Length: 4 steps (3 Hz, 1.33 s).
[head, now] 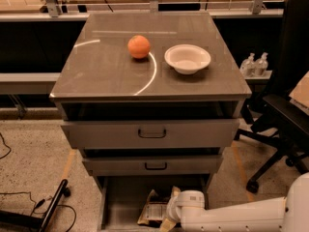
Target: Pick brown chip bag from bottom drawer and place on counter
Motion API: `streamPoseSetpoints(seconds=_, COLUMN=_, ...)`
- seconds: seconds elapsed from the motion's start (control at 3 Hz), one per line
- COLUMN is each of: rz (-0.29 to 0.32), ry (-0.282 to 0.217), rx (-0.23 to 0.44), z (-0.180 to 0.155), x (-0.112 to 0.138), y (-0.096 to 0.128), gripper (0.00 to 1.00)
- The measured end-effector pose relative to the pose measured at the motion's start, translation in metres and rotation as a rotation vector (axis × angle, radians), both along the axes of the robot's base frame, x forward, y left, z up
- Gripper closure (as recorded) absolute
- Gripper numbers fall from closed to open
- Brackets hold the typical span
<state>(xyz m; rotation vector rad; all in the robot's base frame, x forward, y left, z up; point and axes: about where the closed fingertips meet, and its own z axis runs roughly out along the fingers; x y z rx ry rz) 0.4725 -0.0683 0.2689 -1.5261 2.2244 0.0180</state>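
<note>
In the bottom drawer (120, 199), at frame bottom, the brown chip bag (153, 210) is reached by the gripper (168, 221), state indiscernible; grasping seems needed.

Glossy counter (99, 79), foil brown chip bag (153, 208), metal bottom drawer (120, 202), smooth end effector (167, 224) inside
</note>
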Motion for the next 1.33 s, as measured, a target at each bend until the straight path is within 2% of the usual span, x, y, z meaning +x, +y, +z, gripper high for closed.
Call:
streamPoseSetpoints(seconds=0.67, rz=-0.006, ry=-0.022, rx=0.059, z=-0.03, x=0.018, y=0.009, gripper=0.0)
streamPoseSetpoints(seconds=1.33, rz=-0.023, ry=-0.021, rx=0.071, z=-0.058, x=0.042, y=0.0, gripper=0.0)
